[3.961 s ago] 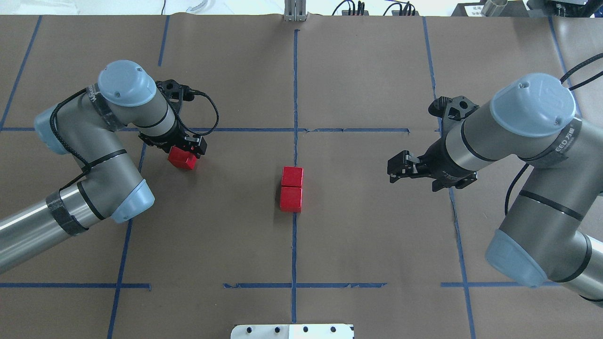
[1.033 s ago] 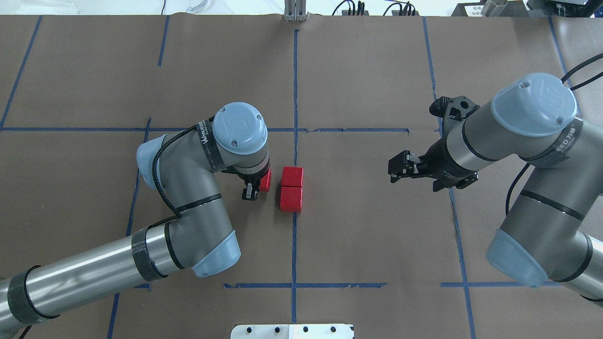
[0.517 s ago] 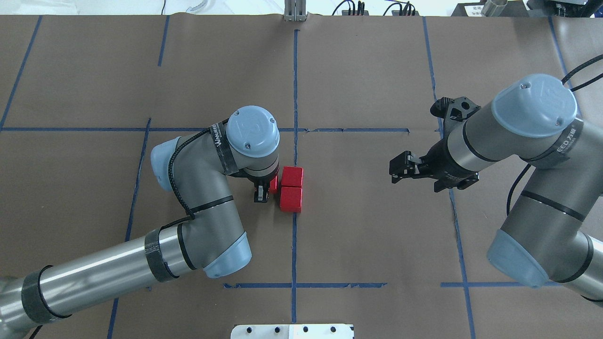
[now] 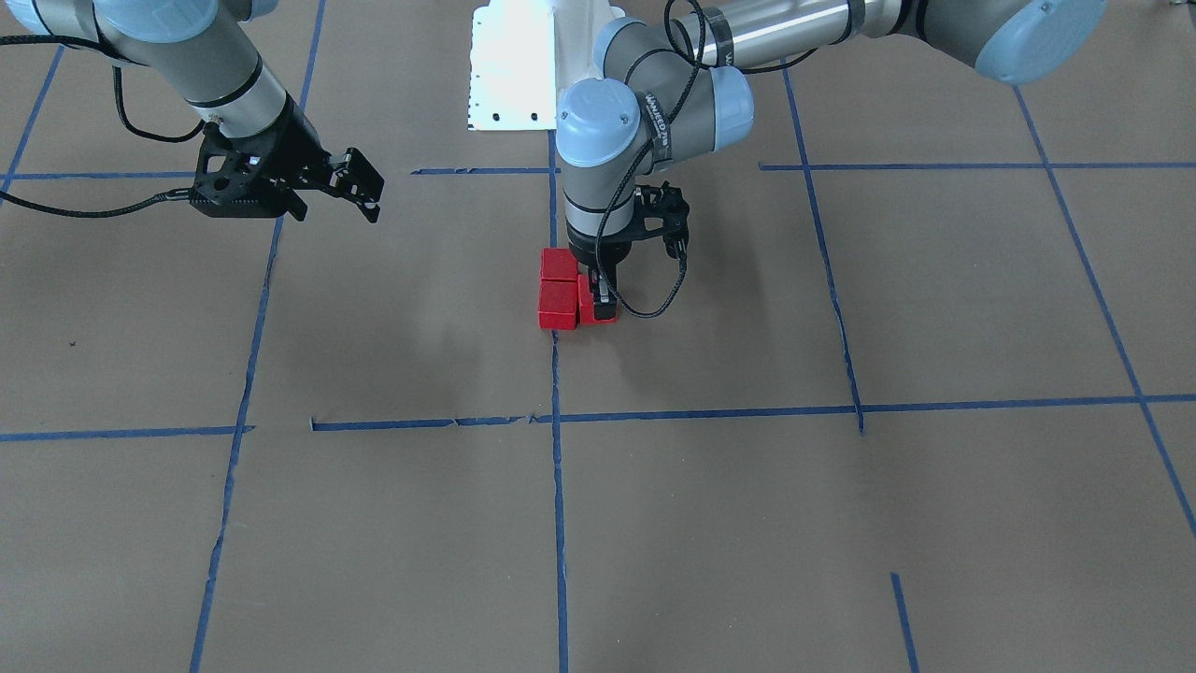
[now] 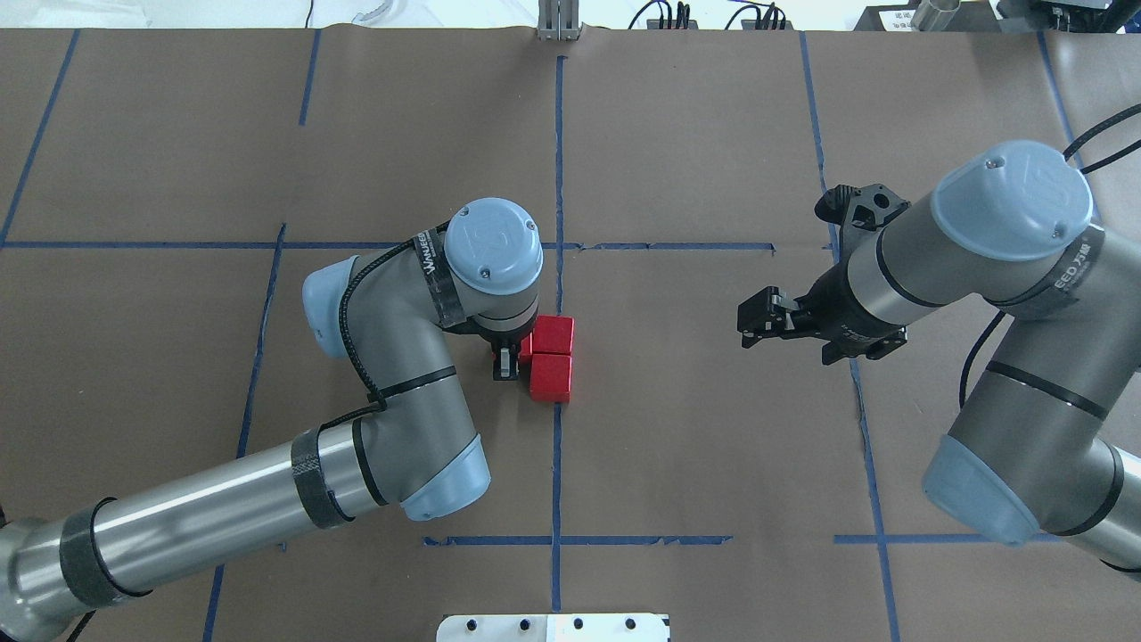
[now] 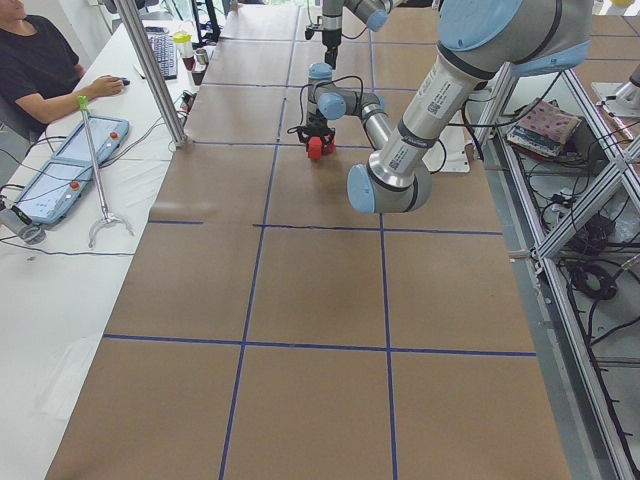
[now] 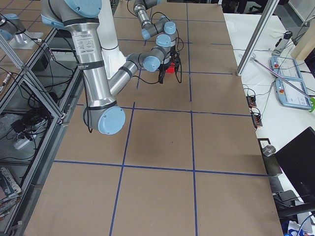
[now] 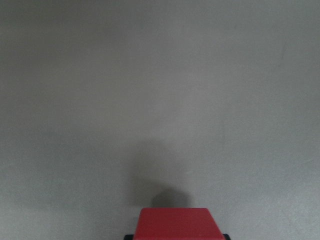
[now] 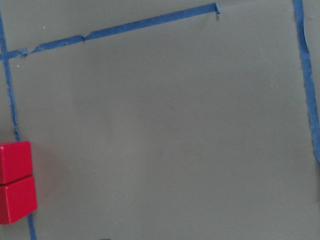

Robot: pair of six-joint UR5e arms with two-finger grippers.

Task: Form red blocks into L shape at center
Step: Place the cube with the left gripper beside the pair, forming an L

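Note:
Two red blocks (image 5: 553, 334) (image 5: 550, 377) lie touching in a column on the middle blue tape line (image 5: 558, 178). They also show in the front view (image 4: 558, 306) (image 4: 559, 264) and at the left edge of the right wrist view (image 9: 15, 162). My left gripper (image 5: 510, 358) is shut on the third red block (image 4: 590, 308), low over the paper and close against the left side of the far block. That block fills the bottom of the left wrist view (image 8: 175, 223). My right gripper (image 5: 747, 325) is open and empty, well to the right.
A white base plate (image 5: 553, 627) sits at the table's near edge. Blue tape lines cross the brown paper (image 5: 669, 428). An operator (image 6: 40, 60) sits beside a side table with a tablet (image 6: 75, 165), behind a metal post (image 6: 150, 70).
My left arm has carried the third red block from the left side rightward until it sits beside the pair. The two centre blocks and the right arm have not moved.

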